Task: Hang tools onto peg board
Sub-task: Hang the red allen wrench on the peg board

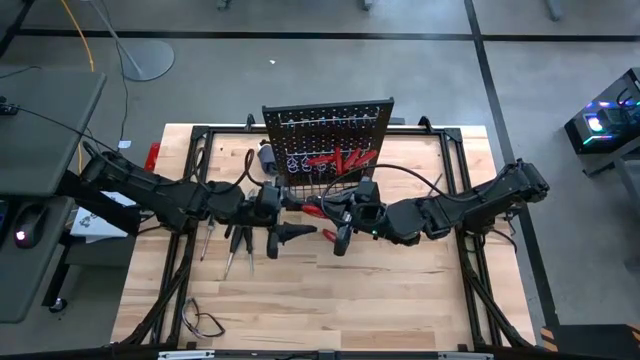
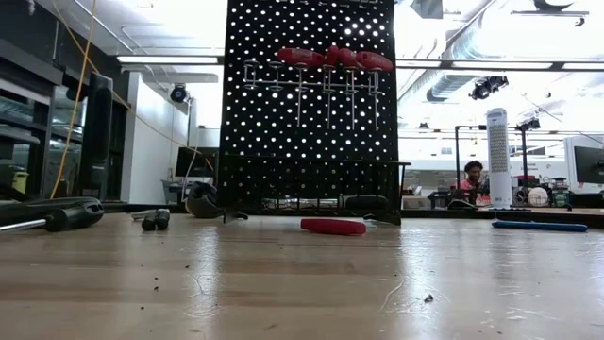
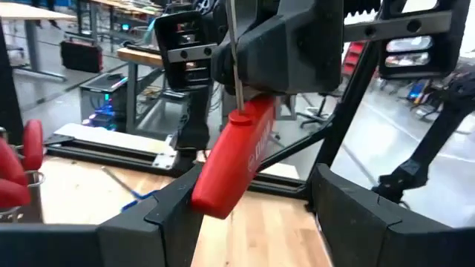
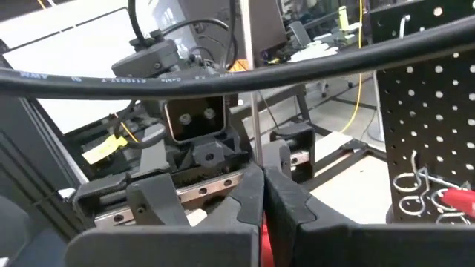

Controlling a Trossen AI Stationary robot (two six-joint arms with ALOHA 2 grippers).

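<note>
Both arms meet mid-bench, just in front of the black perforated peg board (image 1: 330, 135) standing at the far edge. The right gripper (image 4: 261, 204) has its jaws pressed together around a red-handled screwdriver (image 3: 231, 163), handle hanging down, thin metal shaft pointing up. The left gripper (image 3: 252, 208) sits spread wide either side of that handle; can't tell if it's touching. More red-handled screwdrivers (image 2: 335, 59) already hang on the board. Another red tool (image 2: 332, 226) lies on the wooden bench (image 1: 400, 300) by the board's base.

Bright ceiling strip glare, backlit peg board (image 2: 311, 104), blurred wrist foregrounds.
</note>
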